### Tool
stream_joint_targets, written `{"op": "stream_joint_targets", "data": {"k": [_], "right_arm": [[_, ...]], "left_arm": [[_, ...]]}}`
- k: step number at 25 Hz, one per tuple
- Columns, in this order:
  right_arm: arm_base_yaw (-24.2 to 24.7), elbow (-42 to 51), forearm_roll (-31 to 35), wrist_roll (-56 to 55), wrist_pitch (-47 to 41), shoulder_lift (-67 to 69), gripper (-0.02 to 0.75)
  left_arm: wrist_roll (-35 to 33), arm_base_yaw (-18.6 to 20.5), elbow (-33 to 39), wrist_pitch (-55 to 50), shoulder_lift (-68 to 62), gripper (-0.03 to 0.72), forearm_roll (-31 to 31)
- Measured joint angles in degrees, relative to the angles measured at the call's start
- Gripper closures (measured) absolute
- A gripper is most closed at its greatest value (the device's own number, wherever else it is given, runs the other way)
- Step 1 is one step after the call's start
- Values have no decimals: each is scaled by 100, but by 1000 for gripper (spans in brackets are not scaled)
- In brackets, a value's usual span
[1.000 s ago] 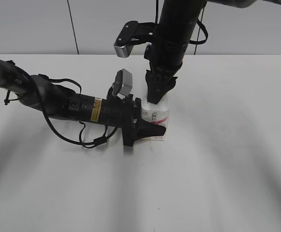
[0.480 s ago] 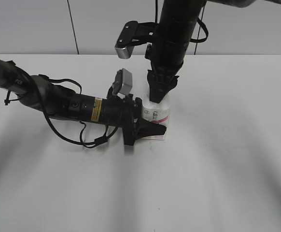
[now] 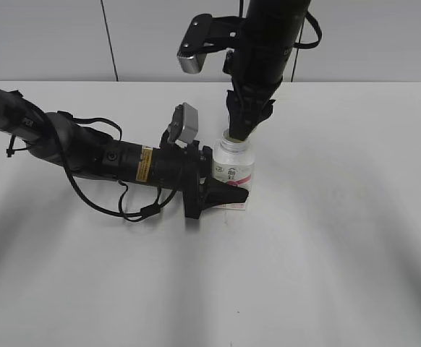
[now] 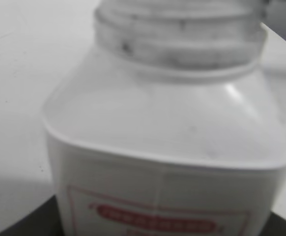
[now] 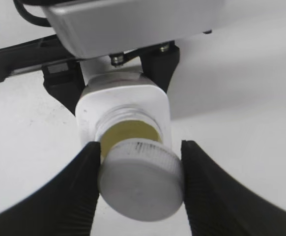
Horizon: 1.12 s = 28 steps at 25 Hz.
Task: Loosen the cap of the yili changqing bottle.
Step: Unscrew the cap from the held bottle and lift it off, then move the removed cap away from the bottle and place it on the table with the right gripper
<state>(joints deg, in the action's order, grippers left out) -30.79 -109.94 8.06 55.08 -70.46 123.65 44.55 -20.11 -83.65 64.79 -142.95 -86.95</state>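
The cap point(image 5: 140, 178) is already off: the right gripper point(image 5: 139, 184) pinches it just above the open neck, a yellowish seal showing. The left gripper point(image 3: 221, 193) clamps the bottle point(image 3: 234, 171) upright on the table point(image 3: 341, 217) from 9 o'clock. Loosening looks done.

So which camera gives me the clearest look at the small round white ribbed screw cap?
The right wrist view: the small round white ribbed screw cap sits at its lower middle, pinched between the right gripper, lifted off the neck. The exterior view hides it behind that gripper; the left wrist view doesn't show it.
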Motion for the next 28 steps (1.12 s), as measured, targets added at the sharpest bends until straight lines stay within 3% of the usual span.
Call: {"op": "stream_joint_targets", "data": {"k": [7, 17, 28], "right_arm": [[11, -6, -27, -197, 11, -186, 345], [94, -6, -95, -2398, 11, -280, 345], [1489, 868, 55, -4025, 451, -286, 346]], "left_arm": [[-7, 0, 0, 12, 0, 294, -27], [-9, 0, 0, 17, 0, 294, -33], [-9, 4, 0, 30, 0, 294, -55]]}}
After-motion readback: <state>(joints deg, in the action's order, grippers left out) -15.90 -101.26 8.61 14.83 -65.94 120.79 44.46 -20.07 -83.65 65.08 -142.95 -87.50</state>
